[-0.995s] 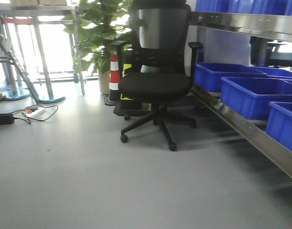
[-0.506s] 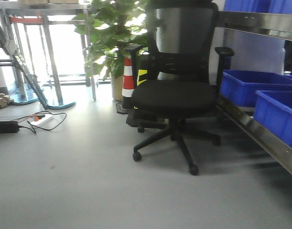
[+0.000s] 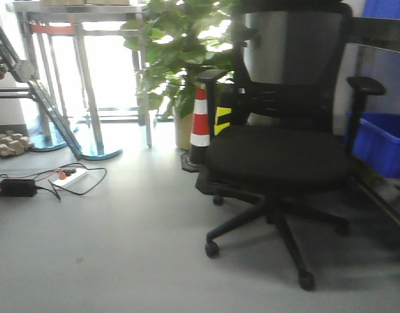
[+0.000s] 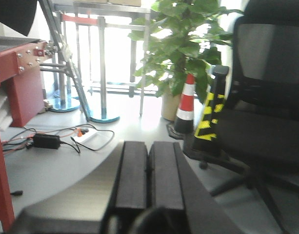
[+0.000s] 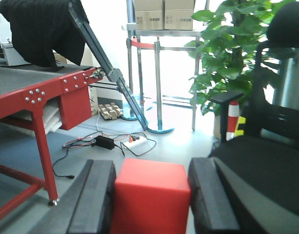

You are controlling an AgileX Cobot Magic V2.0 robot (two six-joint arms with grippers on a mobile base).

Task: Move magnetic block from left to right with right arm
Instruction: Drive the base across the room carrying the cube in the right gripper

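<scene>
Carrying the magnetic block (image 5: 151,197), pinched in the right gripper (image 5: 151,168); left gripper (image 4: 148,146) pressed together, empty. Next, likely: rightward set-down, then release.

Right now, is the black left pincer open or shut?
Shut. On the black left pincer, both flat fingers lie pressed together, nothing between them.

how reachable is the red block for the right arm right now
Yes, it looks so: the red block sits between the two fingers of the right gripper, both apparently pressed against its sides, with nothing in the way.
</scene>
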